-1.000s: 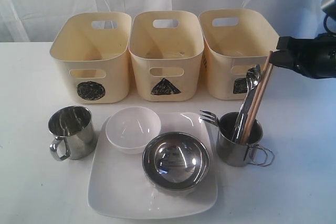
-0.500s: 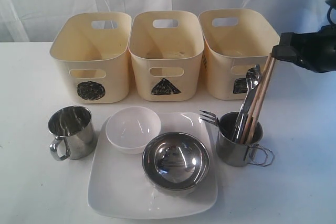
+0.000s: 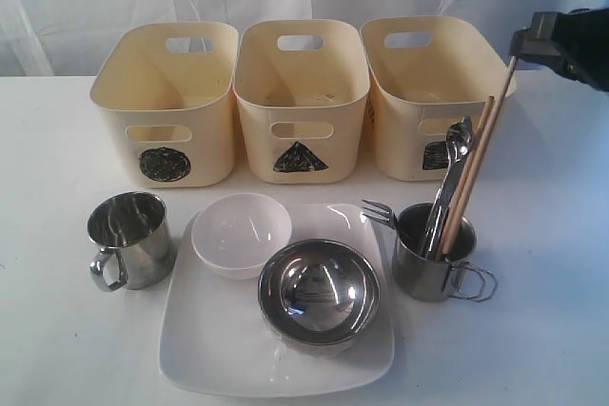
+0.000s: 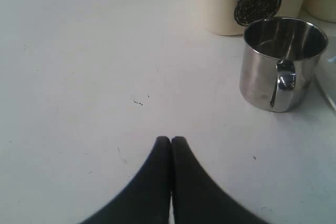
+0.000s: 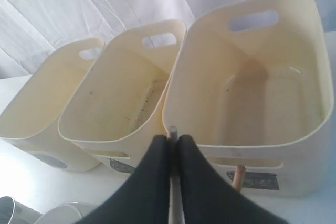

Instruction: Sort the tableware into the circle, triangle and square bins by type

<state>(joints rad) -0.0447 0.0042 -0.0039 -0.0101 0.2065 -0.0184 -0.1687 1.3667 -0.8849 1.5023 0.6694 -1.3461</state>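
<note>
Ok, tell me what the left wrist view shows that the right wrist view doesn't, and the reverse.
Left wrist only: the left claw, shut and empty, and a steel mug standing upright, seen whole. Right wrist only: the right claw shut on a chopstick, the insides of the triangle bin and square bin, and the white curtain behind them. Both: the circle bin and the white table. A grey sliver at the right wrist view's edge may be that mug; I cannot tell.
</note>
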